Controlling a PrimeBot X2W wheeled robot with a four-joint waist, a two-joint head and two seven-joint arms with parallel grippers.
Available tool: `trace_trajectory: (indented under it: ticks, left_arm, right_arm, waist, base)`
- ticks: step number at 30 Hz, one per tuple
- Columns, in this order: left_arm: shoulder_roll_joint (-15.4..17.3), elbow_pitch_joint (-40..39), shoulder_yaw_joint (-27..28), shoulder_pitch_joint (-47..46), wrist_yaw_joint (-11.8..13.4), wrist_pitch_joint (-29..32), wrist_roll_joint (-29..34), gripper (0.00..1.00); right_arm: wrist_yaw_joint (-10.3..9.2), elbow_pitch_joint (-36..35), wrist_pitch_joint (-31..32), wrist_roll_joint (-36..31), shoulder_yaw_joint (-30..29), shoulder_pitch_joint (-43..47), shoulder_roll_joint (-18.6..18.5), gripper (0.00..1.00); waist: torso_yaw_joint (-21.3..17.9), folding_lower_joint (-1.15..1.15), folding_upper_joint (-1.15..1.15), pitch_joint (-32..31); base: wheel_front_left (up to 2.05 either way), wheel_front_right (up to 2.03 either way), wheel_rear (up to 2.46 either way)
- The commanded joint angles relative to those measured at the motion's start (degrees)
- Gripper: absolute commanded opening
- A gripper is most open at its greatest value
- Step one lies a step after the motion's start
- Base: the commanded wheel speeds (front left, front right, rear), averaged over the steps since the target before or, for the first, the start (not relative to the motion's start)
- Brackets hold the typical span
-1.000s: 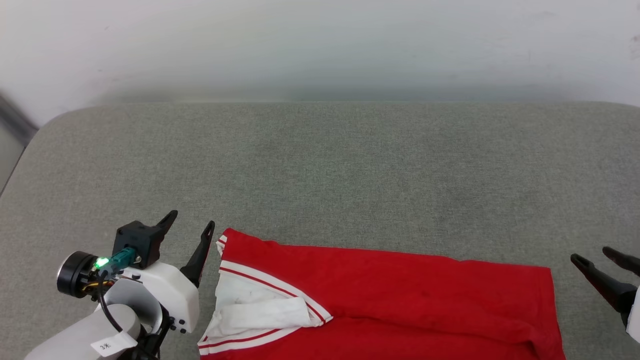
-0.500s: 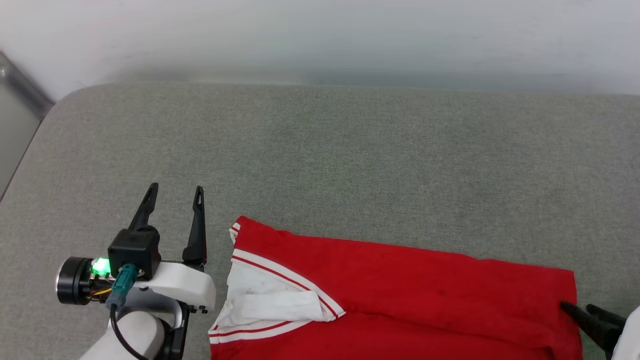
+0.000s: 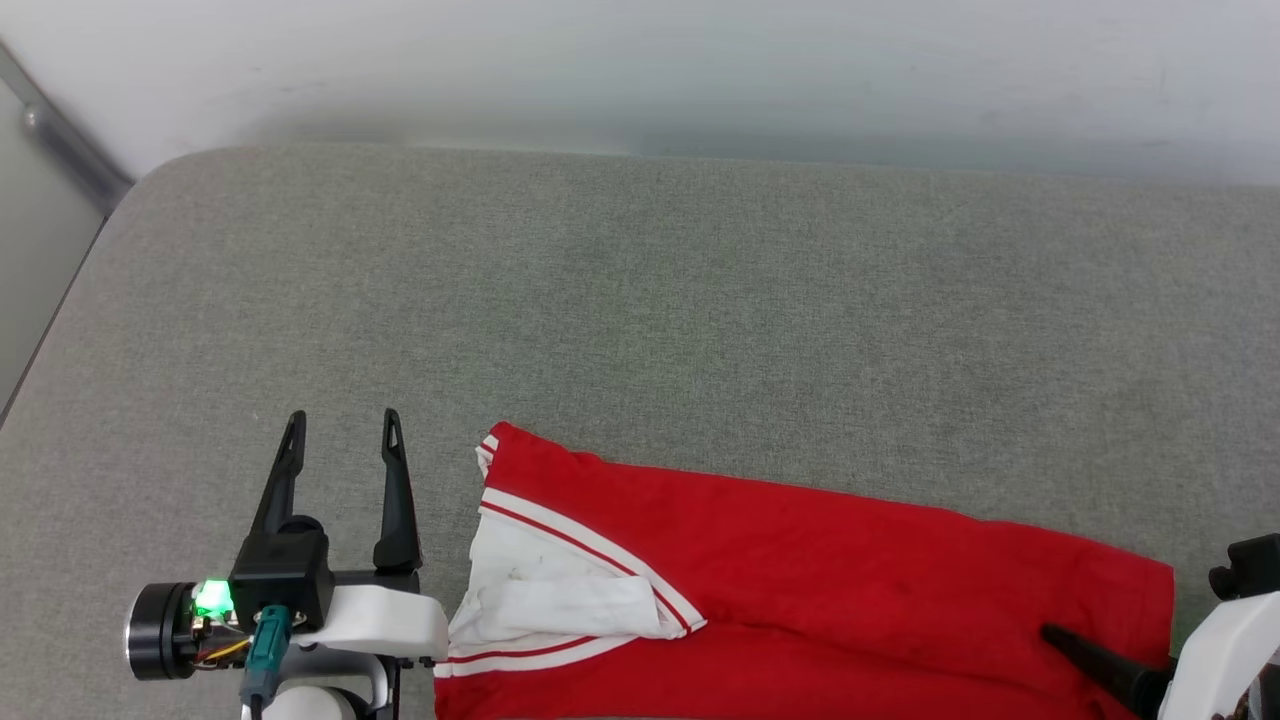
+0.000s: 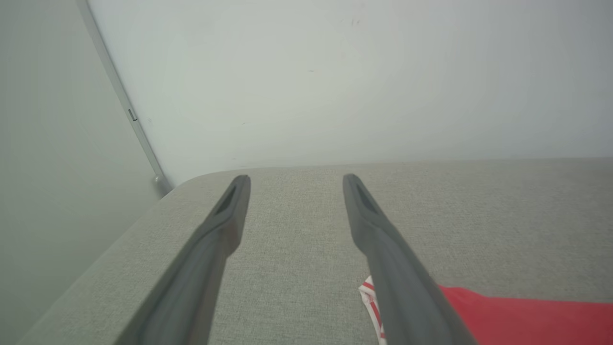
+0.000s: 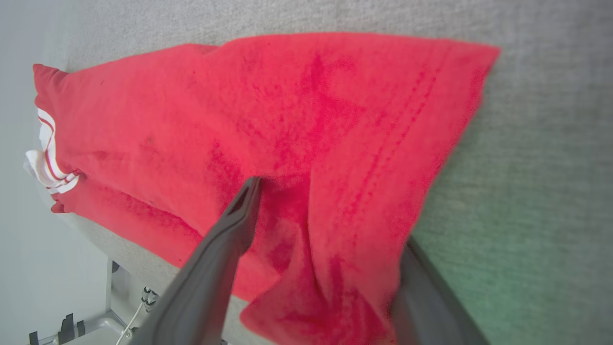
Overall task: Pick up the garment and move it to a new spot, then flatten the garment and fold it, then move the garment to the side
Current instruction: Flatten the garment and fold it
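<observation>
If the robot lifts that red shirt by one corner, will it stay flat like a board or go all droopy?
Probably droopy: the garment lies in soft wrinkles, and its corner bunches up between the jaws of the right gripper. It looks light, being thin cloth lying nearly flat on the grey surface. It probably won't roll or break.

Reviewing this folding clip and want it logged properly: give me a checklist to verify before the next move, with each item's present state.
1. The left gripper open, empty: ok.
2. It stands apart from the garment, beside the white sleeve: ok.
3. The right gripper straddles a fold at the garment's end: ok.
4. Its fingers shut on cloth: not ok, apart.
5. Outer finger's tip placement: cannot tell, cloth hides it.
6. Garment flat on the grey surface: not ok, that end is rumpled.
</observation>
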Motion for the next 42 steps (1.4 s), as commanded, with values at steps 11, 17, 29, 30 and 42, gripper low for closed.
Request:
trace_trajectory:
  ticks: [11,17,29,30,42]
  left_arm:
    - [-6.63,0.47,7.38,5.00,-5.97,-0.15,7.94,1.00]
    - [-8.23,0.22,9.40,6.25,-7.52,-0.15,11.02,1.00]
    - [-9.71,1.13,11.49,8.96,-10.21,-0.15,13.36,1.00]
    - [-9.71,1.13,11.49,8.96,-10.21,-0.15,13.36,1.00]
    - [-11.19,1.19,12.18,8.21,-12.06,-0.15,14.13,1.00]
  right_arm:
    - [-0.01,2.99,-1.67,-0.03,2.43,-1.74,-0.76,0.00]
    - [-0.02,3.54,-3.08,0.64,-0.01,-2.60,-4.44,0.00]
    - [-0.01,1.87,-0.66,2.07,-2.75,-0.09,-11.42,0.00]
    - [-0.01,1.87,-0.66,2.07,-2.75,-0.09,-11.42,0.00]
    - [-0.01,-19.53,7.93,2.83,2.06,-3.27,-7.07,0.00]
  waist:
    - [0.19,0.00,0.00,-1.15]
    - [-0.36,0.00,0.00,-2.52]
    - [-2.39,0.00,0.00,-5.48]
    - [-2.39,0.00,0.00,-5.48]
    - [-2.50,0.00,0.00,-4.56]
  base:
    - [0.00,0.00,0.00]
    - [0.00,0.00,0.00]
    - [0.00,0.00,0.00]
    - [0.00,0.00,0.00]
    - [0.00,0.00,0.00]
